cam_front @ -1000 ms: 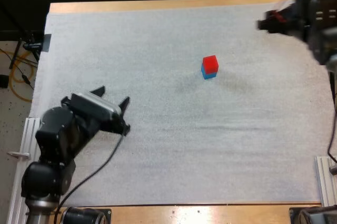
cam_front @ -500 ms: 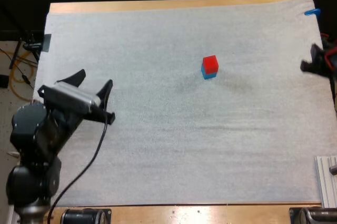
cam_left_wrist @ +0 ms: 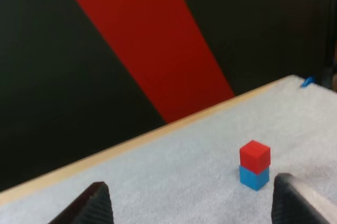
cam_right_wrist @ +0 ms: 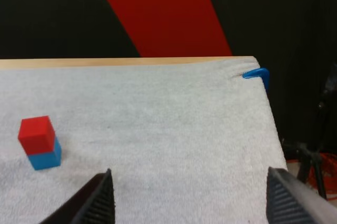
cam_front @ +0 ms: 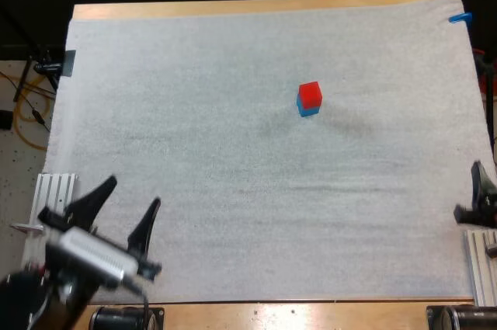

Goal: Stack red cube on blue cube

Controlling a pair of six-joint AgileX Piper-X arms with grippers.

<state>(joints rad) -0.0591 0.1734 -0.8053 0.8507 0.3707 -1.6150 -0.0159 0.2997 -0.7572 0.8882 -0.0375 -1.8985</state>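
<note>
The red cube [cam_front: 310, 94] sits squarely on top of the blue cube [cam_front: 307, 109], right of the mat's middle. My left gripper [cam_front: 127, 207] is far from the stack at the mat's near left corner, open, its two black fingers spread with nothing between them. At the mat's right edge near the front is my right gripper [cam_front: 479, 194], partly cut off by the frame. The left wrist view has the red cube [cam_left_wrist: 255, 156] on the blue cube [cam_left_wrist: 254, 177] well beyond the spread fingertips [cam_left_wrist: 97, 198]. The right wrist view also has the stack, red cube [cam_right_wrist: 36, 135] over blue cube [cam_right_wrist: 45, 157], off beyond wide-apart fingertips [cam_right_wrist: 100, 195].
The white mat [cam_front: 233, 159] covers nearly the whole wooden table [cam_front: 233, 8]. A metal rail [cam_front: 56, 190] lies just off the mat's near left edge, and another rail [cam_front: 483, 264] at the near right.
Both arms have pulled back toward the near side: the left gripper moved to the near left corner, the right from the far right to the near right edge. The stack stayed put.
</note>
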